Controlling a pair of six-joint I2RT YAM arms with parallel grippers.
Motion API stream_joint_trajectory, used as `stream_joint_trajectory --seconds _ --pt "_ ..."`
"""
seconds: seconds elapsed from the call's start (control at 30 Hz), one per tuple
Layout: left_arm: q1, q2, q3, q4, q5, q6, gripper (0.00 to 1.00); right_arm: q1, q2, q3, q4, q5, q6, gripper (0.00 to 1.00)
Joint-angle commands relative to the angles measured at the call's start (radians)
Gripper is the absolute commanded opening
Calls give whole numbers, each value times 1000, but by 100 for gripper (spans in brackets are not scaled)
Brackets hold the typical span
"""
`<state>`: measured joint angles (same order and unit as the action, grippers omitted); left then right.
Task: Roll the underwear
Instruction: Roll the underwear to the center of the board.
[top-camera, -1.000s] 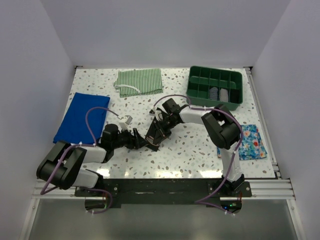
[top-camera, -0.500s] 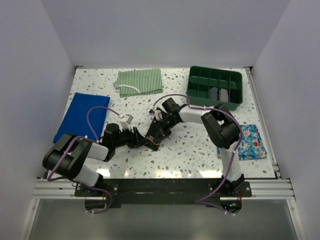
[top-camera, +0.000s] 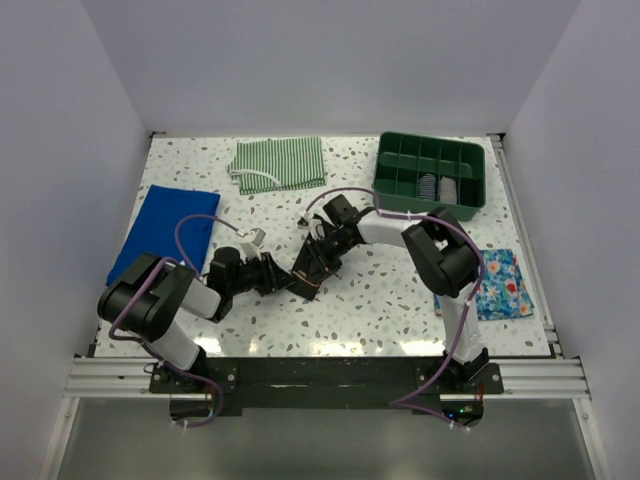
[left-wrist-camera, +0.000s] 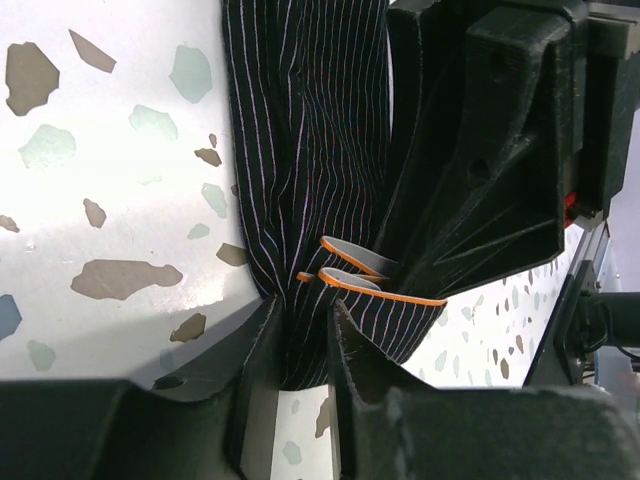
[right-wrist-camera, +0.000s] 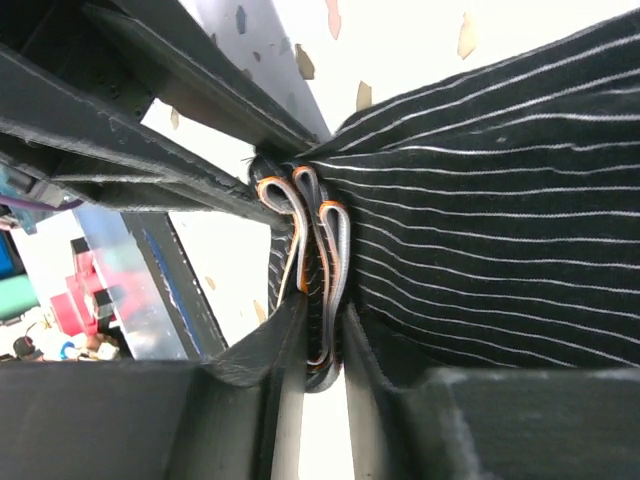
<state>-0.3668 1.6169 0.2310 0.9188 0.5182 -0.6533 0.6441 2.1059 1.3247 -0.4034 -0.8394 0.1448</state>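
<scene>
The underwear (top-camera: 309, 262) is a black bundle with thin white pinstripes and an orange-and-grey waistband (left-wrist-camera: 365, 281), lying bunched mid-table between both grippers. My left gripper (top-camera: 286, 279) reaches in from the left, and in the left wrist view its fingers (left-wrist-camera: 262, 362) pinch a fold of the striped fabric (left-wrist-camera: 300, 150). My right gripper (top-camera: 316, 268) comes down from the far right. In the right wrist view its jaws squeeze the folded waistband layers (right-wrist-camera: 322, 240) beside the wider stretch of fabric (right-wrist-camera: 500, 220). The two grippers almost touch.
A green-and-white striped cloth (top-camera: 280, 163) lies at the back. A blue cloth (top-camera: 163, 232) lies at the left. A green divided tray (top-camera: 398, 182) with rolled items stands at the back right. A blue floral cloth (top-camera: 503, 285) lies at the right edge.
My left gripper has narrowed onto the fabric fold, and the left arm's elbow has swung rightward. The right arm and the bundle have hardly moved.
</scene>
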Motion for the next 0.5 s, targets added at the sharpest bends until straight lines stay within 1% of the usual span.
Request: stream_joint_trajectory --seconds 0.0,0.03,0.07,0.13,0.17,0.2,0.27,0.3,0.37,0.4,0.47 --pt "5 41 1 -55 -63 18 22 -3 -102 -28 52 89 22 29" --pt "5 41 2 -63 -63 20 21 -3 -121 -45 61 105 30 31" --pt "5 43 7 -69 -63 20 19 -3 -144 -57 83 140 45 36" --pt "5 43 14 -95 -67 24 15 -3 -211 -84 94 181 50 37" --pt "5 40 16 -98 -66 24 15 -1 -233 -93 100 206 58 39" --pt "5 41 16 -101 -66 26 14 -1 -254 -102 103 268 58 41" --pt "3 37 16 -113 -64 26 13 -1 -322 -127 97 327 58 42" --pt "2 34 18 -120 -64 24 12 -1 -346 -133 94 408 59 42" --pt "2 26 22 -152 -70 27 11 8 -412 -163 78 508 47 43" --pt "2 15 25 -170 -79 27 10 17 -431 -171 68 587 30 43" --pt "-1 2 31 -219 -81 26 9 66 -484 -193 45 664 -2 43"
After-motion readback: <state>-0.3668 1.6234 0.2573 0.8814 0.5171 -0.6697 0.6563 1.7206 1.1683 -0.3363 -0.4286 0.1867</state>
